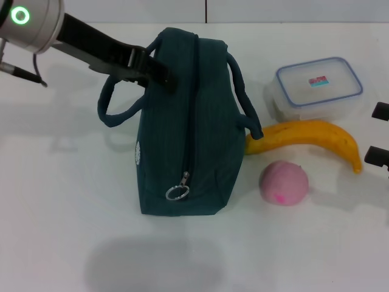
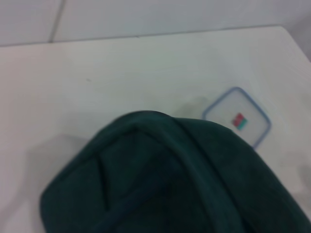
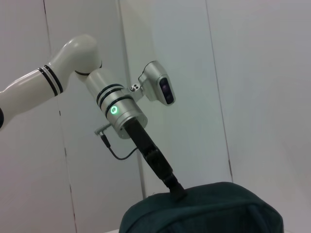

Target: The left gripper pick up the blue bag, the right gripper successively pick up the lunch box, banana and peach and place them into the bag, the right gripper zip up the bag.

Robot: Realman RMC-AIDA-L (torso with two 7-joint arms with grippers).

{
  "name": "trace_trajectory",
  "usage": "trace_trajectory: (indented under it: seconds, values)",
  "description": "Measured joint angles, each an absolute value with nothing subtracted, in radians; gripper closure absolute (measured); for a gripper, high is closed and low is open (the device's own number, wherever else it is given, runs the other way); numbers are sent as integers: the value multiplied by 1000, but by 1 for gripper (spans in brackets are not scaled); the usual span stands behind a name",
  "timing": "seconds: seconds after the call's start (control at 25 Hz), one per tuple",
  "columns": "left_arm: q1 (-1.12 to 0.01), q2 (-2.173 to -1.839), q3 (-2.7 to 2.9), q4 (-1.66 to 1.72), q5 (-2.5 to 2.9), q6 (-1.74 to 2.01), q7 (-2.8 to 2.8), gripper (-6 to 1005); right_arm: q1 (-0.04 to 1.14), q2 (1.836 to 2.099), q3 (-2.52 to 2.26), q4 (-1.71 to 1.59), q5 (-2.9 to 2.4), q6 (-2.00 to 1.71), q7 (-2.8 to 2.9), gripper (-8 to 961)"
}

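The blue bag (image 1: 194, 140) stands in the middle of the white table, zipper closed, with its silver ring pull (image 1: 177, 193) at the near end. My left gripper (image 1: 165, 79) reaches in from the far left and is closing on the bag's top edge by the handle. The right wrist view shows that gripper (image 3: 177, 191) at the bag (image 3: 204, 211). To the right lie the lunch box (image 1: 318, 85), the banana (image 1: 310, 135) and the peach (image 1: 284, 182). My right gripper (image 1: 378, 134) sits open at the right edge, beyond the banana's tip. The left wrist view shows the bag (image 2: 160, 184) and the lunch box (image 2: 238, 119).
A soft shadow (image 1: 146, 264) lies on the table (image 1: 55, 201) in front of the bag, apart from its base. The banana's near end touches the bag's right handle (image 1: 243, 97). A pale wall (image 3: 252, 73) stands behind the table.
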State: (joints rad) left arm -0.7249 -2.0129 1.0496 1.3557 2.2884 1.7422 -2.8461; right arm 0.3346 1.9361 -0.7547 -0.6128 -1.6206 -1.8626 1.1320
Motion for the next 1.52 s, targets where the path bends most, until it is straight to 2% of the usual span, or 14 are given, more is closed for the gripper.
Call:
trace_trajectory:
  seconds: [0.16, 0.4, 0.72, 0.96, 1.16, 1.4, 1.52]
  values:
    - [-740, -2011, 1049, 1355, 2286, 1749, -2863, 465, 331, 1937, -755, -611, -1623, -1863, 1127, 115]
    - [-741, -2011, 1028, 1348, 2292, 1744, -2862, 457, 328, 1947, -755, -610, -1625, -1864, 1108, 115]
    - [-748, -2009, 1015, 1304, 2294, 1726, -2846, 524, 305, 1956, -751, -607, -1619, -1865, 1106, 114]
    - [-740, -2022, 978, 1304, 2289, 1723, -2846, 730, 295, 1972, -669, -575, -1616, -1881, 1106, 114]
    - [-738, -2023, 976, 1304, 2287, 1721, -2846, 786, 299, 1968, -637, -544, -1615, -1889, 1118, 114]
    - [-739, -2022, 981, 1278, 2287, 1724, -2846, 952, 297, 1965, -637, -542, -1610, -1902, 1128, 114]
    - [-745, -2021, 982, 1264, 2290, 1726, -2845, 911, 297, 1965, -636, -542, -1608, -1902, 1129, 115]
